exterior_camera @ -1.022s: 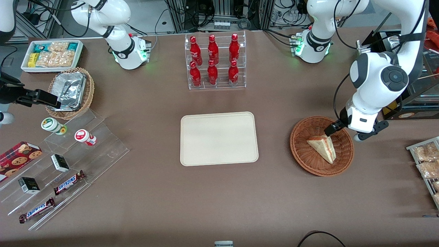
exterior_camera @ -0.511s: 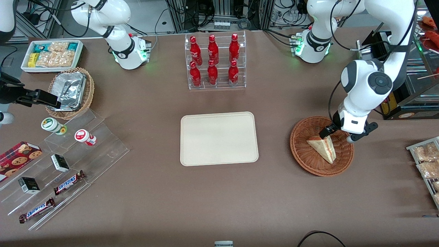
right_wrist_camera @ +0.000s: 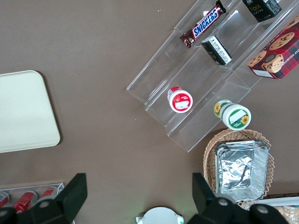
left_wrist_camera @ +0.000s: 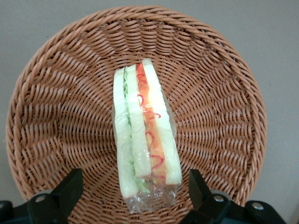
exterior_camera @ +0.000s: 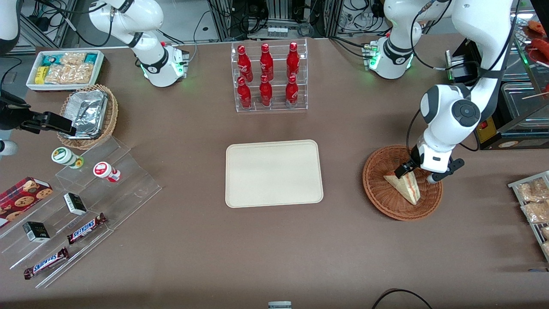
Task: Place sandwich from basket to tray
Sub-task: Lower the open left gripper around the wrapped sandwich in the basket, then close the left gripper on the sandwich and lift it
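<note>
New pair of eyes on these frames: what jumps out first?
The open pincer hangs over the basket, its fingers either side of the sandwich lying inside. The bare tray sits mid-table, and the rack of red bottles stands farther from the front camera.

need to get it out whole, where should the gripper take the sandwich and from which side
Probably from above, across the two bread faces at the sandwich's wide end. It lies in the basket cut edge up, layers running lengthwise, so squeezing the faces keeps them together. The open gripper hangs above that end, one finger on each side.
</note>
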